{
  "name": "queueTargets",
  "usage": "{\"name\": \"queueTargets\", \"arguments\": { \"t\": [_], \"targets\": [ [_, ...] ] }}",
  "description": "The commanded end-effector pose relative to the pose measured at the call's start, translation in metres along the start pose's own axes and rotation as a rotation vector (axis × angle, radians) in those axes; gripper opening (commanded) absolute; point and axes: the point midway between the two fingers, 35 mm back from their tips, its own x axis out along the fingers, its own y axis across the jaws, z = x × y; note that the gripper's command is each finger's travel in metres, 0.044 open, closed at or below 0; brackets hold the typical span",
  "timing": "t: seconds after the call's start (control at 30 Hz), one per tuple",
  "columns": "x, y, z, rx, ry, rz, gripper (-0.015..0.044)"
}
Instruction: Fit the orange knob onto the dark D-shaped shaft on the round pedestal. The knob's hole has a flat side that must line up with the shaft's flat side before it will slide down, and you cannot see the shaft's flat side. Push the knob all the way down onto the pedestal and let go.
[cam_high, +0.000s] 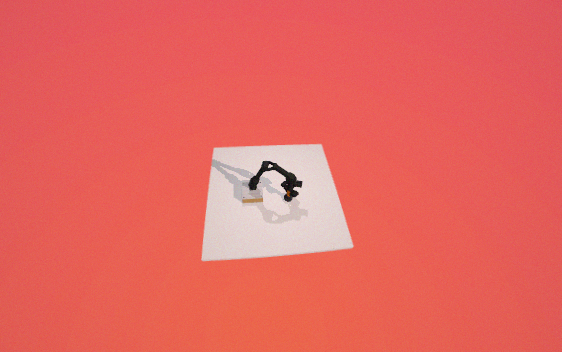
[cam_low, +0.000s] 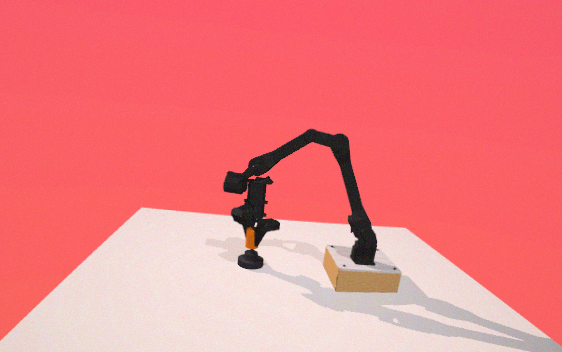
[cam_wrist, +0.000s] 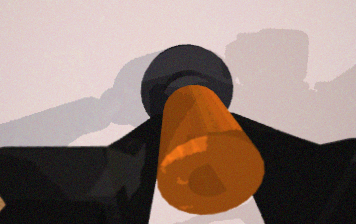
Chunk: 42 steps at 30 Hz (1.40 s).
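- A plain backdrop (cam_high: 400, 90) (cam_low: 280, 60), coral red with a faint grain, surrounds a pale, matte, four-sided tabletop (cam_high: 280, 240) (cam_low: 150, 300) (cam_wrist: 45, 40).
- The arm (cam_high: 282, 170) (cam_low: 353, 185) is dull black, with slim links bent into an arch.
- Its base (cam_high: 252, 200) (cam_low: 367, 282) is a squat block: light wood grain on the sides, a smooth pale top with small dark dots near the corners.
- The pedestal (cam_low: 250, 262) (cam_wrist: 185, 57) is a dark, round, low disc with a narrower raised middle, resting on the tabletop.
- The knob (cam_high: 288, 193) (cam_low: 251, 238) (cam_wrist: 210, 172) is orange, a smooth tapered cylinder, with a darker shadow patch on its end in the wrist view.
- The end effector (cam_high: 289, 194) (cam_low: 251, 237) (cam_wrist: 194, 120) points down, its fingers partly apart, clenched on the knob's sides.
- The knob stands upright above the pedestal's disc; whether its lower end touches the raised middle, I cannot tell.
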Motion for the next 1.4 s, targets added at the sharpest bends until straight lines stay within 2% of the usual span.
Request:
{"name": "queueTargets", "arguments": {
  "t": [0.0, 0.63, 0.9, 1.37],
  "targets": [
    [0.0012, -0.0003, 0.0002, -0.008, 0.000, -0.002, 0.0000],
    [-0.0036, -0.0003, 0.0003, -0.008, 0.000, -0.002, 0.0000],
    [-0.0021, -0.0007, 0.0001, -0.217, 0.000, -0.002, 0.0000],
    [0.0010, -0.0003, 0.0002, -0.217, 0.000, -0.002, 0.0000]
  ]
}}
